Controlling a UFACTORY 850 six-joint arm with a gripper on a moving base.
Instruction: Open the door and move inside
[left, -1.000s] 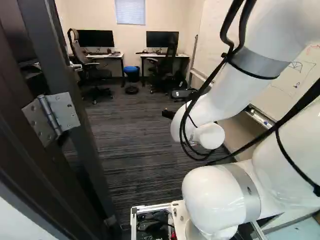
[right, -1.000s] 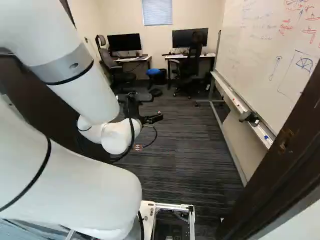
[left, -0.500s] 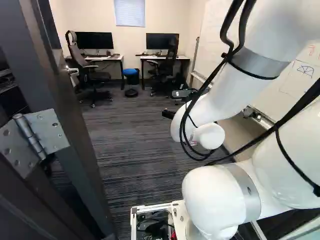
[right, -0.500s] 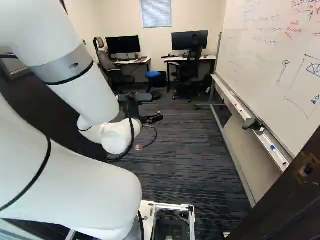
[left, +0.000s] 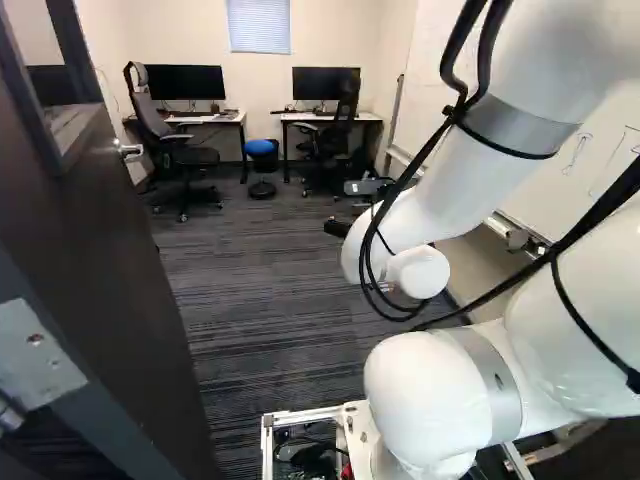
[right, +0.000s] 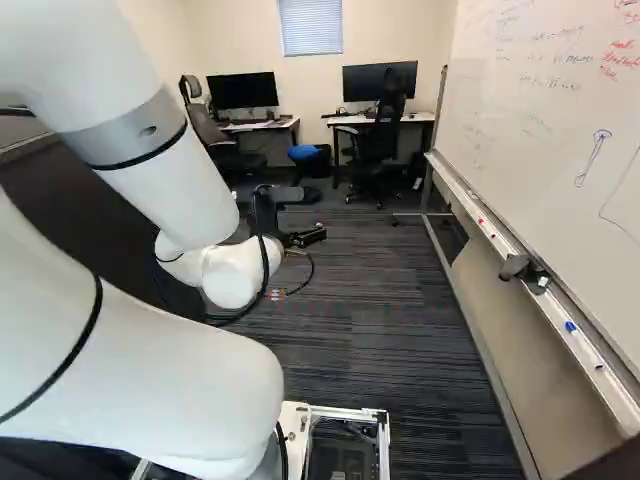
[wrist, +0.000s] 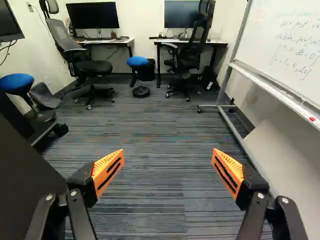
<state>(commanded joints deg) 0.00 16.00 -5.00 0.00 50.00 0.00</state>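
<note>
My gripper is a small black shape beyond the arm in the right base view. In the wrist view the gripper stands open, its orange pads wide apart with only carpet showing between them. The dark door stands swung inward along the left of the left base view, with its silver handle toward the room and a metal hinge plate near the base. A dark panel, apparently the door, lies close beside one finger in the wrist view. No contact with the gripper shows.
Carpet stretches ahead to two desks with monitors, office chairs and a blue stool. A wheeled whiteboard with a marker tray lines the right side. Another blue stool stands past the dark panel.
The base has moved forward through the doorway: hinge and door slide nearer in the left base view, and the right door frame has almost left the right base view. The arm holds its pose.
</note>
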